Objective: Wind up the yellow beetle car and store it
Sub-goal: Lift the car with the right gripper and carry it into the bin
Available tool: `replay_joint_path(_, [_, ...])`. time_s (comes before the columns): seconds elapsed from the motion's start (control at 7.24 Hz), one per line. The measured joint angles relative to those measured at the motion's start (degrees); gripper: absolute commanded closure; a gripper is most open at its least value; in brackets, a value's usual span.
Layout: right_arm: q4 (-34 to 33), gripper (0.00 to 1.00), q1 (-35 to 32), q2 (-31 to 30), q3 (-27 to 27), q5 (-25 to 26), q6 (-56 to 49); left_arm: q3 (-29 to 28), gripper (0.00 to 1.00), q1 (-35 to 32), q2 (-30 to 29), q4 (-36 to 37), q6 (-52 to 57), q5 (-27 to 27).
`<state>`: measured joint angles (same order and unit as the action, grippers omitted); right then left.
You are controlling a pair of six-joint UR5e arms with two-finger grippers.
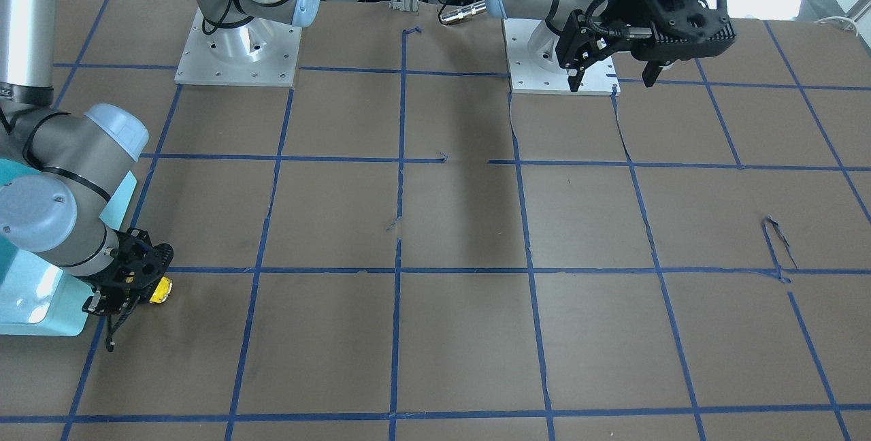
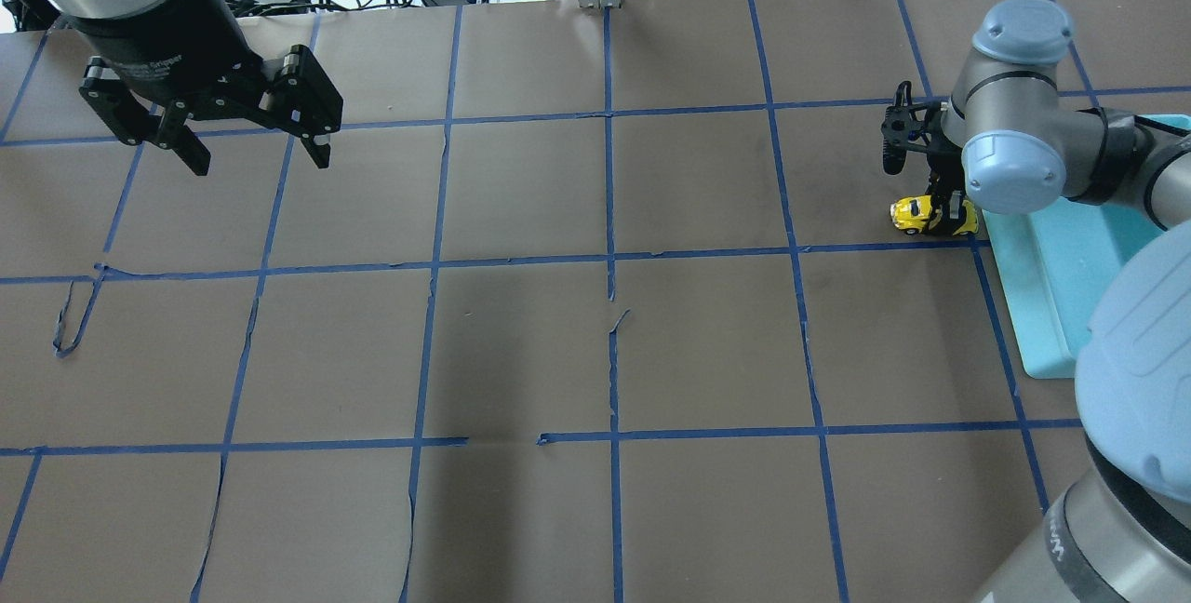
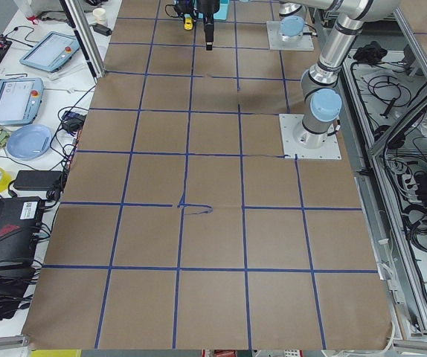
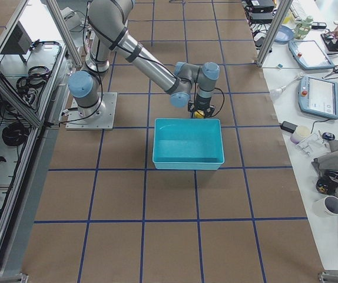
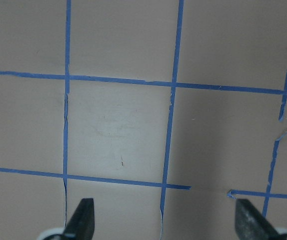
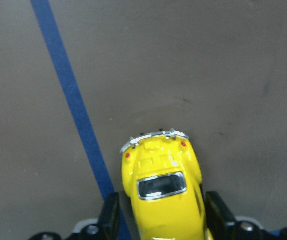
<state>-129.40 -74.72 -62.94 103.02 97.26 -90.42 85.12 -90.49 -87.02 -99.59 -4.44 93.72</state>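
The yellow beetle car [image 2: 916,214] sits on the brown table at the right side, just beside the teal bin [image 2: 1070,305]. My right gripper [image 2: 946,212] is down at table level and closing on the car. In the right wrist view the car [image 6: 161,185] lies between the two fingers [image 6: 111,220], which are closing on its sides, with one end pointing away at the table. In the front-facing view the car [image 1: 160,289] shows at the gripper [image 1: 144,291]. My left gripper [image 2: 256,154] is open and empty, held high over the far left of the table, its fingertips [image 5: 83,215] wide apart.
The teal bin [image 4: 186,144] stands at the table's right end, right next to the car. Blue tape lines [image 2: 609,259] form a grid on the brown table. The robot's bases [image 1: 238,53] stand at the table's robot-side edge. Cables and clutter lie beyond the far edge.
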Motion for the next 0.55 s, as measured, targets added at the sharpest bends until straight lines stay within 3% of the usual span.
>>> replay_joint_path(0.28, [0.25,1.0,-0.64,-0.84,-0.73,-0.33,0.18,1.51,0.0,-0.1,0.38,2.72,0.28,-0.09])
replay_joint_path(0.55, [2.92,1.0,-3.25,-3.29,-4.76,-2.63,0.55,1.85,0.0,-0.12,0.44,3.97,0.33,-0.2])
